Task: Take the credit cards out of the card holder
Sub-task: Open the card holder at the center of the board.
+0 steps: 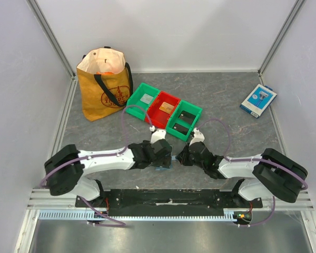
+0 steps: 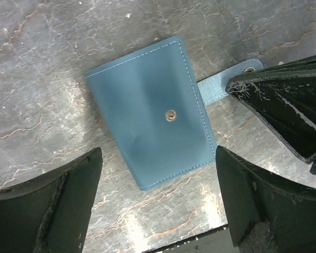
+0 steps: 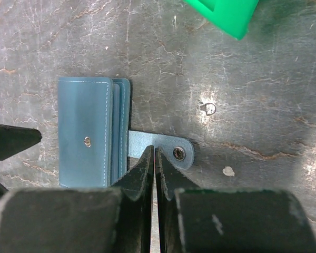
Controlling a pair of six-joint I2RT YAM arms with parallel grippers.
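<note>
the closed blue card holder (image 2: pixel 150 113) lies flat on the counter (image 2: pixel 42 79). the left gripper (image 2: pixel 158 174) hangs over it, spread wide. the right gripper (image 3: pixel 154 158), fingers nearly together, sits at its snap tab (image 3: pixel 166 147); whether it pinches the tab is unclear. the yellow bag's (image 1: pixel 102 92) print, well beyond the card holder, is too small to read.

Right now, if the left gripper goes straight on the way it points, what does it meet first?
Probably the flat dusty-blue folded card holder, lying centred between the fingers of the open left gripper; depth unclear.

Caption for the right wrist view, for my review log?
Shut right gripper at the unsnapped tab of the folded blue card holder lying on the grey table.
</note>
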